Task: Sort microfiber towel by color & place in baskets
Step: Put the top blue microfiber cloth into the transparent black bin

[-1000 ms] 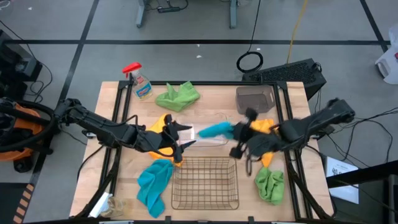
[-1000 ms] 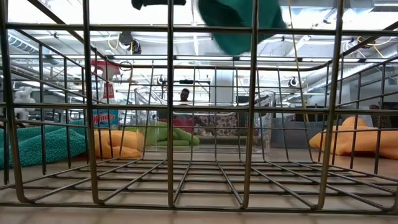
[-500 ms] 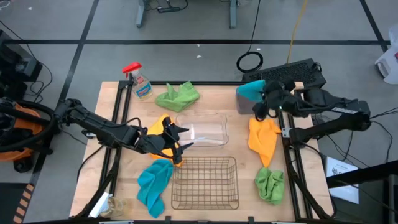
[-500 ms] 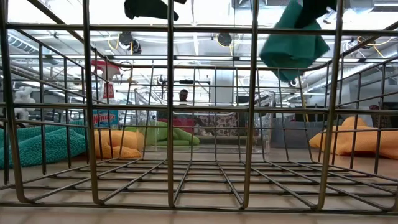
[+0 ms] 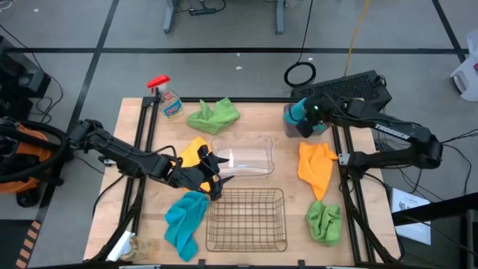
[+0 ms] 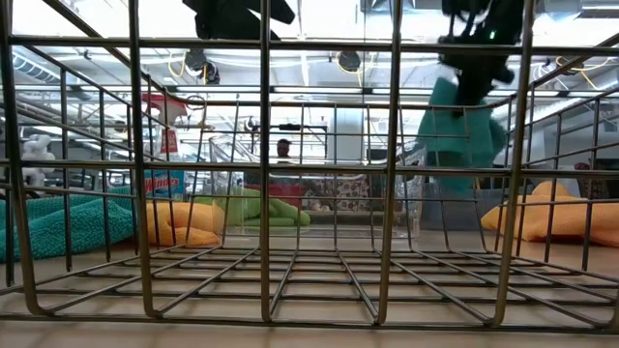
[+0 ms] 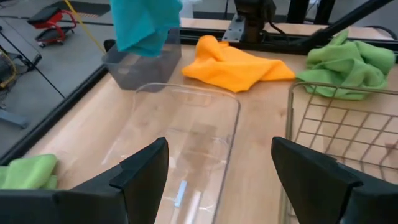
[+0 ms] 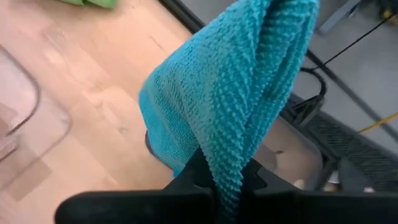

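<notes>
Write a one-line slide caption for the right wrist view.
Right end effector grips a teal-blue towel above the brown-tinted basket.

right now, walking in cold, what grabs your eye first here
The right gripper holds a teal-blue towel dangling over the brown-tinted basket at the table's far right corner. The left gripper, open, hovers between the clear basket and the copper wire basket. Loose towels dot the wood: an orange one and a green one on the right side.

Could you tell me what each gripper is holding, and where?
Right gripper pinches a teal towel at its bunched fold, above the brown-tinted basket. Left gripper holds nothing.
</notes>
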You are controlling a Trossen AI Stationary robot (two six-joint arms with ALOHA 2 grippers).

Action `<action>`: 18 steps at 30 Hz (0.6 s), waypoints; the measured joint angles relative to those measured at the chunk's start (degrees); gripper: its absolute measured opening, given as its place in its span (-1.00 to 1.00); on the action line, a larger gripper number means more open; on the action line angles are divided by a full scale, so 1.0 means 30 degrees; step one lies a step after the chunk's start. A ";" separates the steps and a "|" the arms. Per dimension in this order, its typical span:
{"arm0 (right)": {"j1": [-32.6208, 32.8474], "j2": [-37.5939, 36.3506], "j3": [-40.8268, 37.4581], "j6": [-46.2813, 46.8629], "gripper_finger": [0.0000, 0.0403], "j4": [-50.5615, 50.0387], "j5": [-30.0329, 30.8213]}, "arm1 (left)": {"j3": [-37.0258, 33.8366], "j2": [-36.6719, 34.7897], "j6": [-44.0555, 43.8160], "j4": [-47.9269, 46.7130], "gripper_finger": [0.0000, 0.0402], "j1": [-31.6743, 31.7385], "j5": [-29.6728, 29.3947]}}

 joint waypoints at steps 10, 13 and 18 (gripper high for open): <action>-0.3935 0.1337 -0.2189 -0.0895 -0.99 0.2562 -0.2115 | 0.0000 0.0000 -0.0193 -0.0038 0.42 -0.0734 0.0030; -0.4727 0.2180 -0.2216 -0.1017 -0.99 0.2631 -0.2342 | 0.0000 0.0000 -0.0493 -0.0040 0.42 -0.0734 0.0028; -0.5857 0.4039 -0.2252 -0.1476 -0.99 0.3025 -0.2600 | 0.0000 0.0000 -0.0515 -0.0053 0.42 -0.0727 0.0029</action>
